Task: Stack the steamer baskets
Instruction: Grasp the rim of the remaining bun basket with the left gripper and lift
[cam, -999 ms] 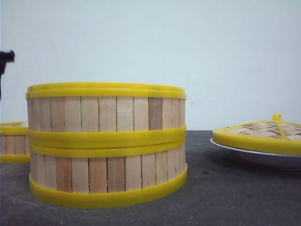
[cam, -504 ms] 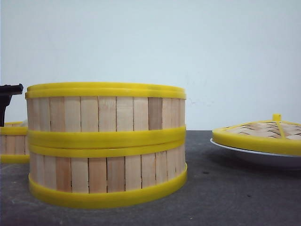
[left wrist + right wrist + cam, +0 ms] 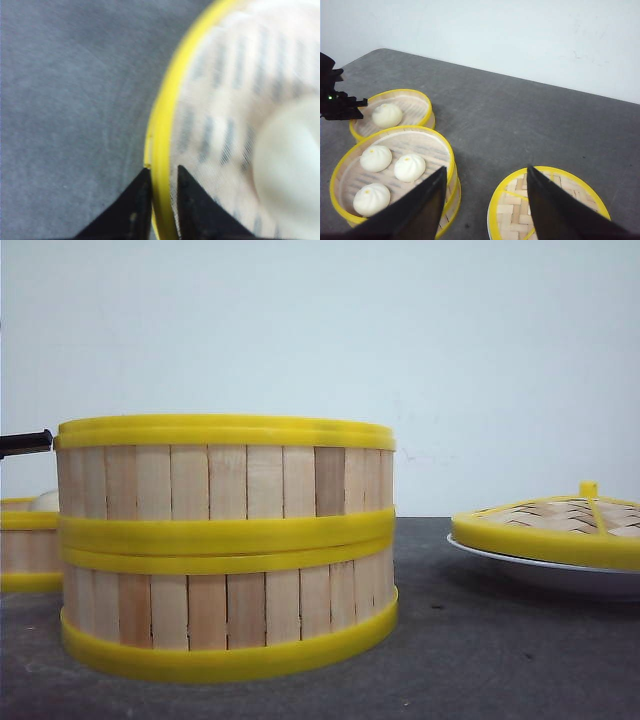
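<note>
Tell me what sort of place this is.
Likely a lab test bench, not a kitchen: a bare grey table against a blank white wall, with only steamer baskets holding buns and a lid laid out.

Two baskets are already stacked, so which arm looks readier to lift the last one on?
The left: its pincer already straddles the single basket's yellow rim. The right pincer hangs open above the table between the stack and the lid.

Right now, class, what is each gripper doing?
Left gripper: jaws astride the single steamer basket rim, grip not yet certain.
Right gripper: open, holding nothing.
</note>
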Controlling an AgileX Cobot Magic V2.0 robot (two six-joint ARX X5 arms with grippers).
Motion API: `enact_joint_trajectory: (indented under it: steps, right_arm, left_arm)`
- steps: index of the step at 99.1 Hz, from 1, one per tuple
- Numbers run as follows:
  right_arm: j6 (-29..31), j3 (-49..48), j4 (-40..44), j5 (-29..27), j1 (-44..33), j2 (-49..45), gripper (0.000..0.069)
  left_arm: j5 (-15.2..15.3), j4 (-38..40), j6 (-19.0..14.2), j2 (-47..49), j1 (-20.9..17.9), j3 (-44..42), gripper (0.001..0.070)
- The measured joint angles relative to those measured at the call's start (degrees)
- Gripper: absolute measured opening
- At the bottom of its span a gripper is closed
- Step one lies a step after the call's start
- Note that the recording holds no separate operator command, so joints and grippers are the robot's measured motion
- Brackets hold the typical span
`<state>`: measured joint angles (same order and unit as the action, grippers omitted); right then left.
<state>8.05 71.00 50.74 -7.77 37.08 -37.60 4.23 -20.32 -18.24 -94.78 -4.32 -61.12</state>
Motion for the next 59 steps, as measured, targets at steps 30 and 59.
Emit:
enact_joint_trajectory:
  steps: [30, 59]
  right_arm:
    - [0.0, 0.0, 0.0, 0.0, 0.0, -0.1, 0.0305]
    - [0.0, 0.0, 0.0, 0.0, 0.0, -0.1, 0.0305]
  left_arm:
    - [-1.3, -0.6, 0.0, 0.0, -0.5, -0.4, 0.0029]
    - [-5.2, -9.9, 1.0, -0.1, -3.2, -11.2, 0.0029]
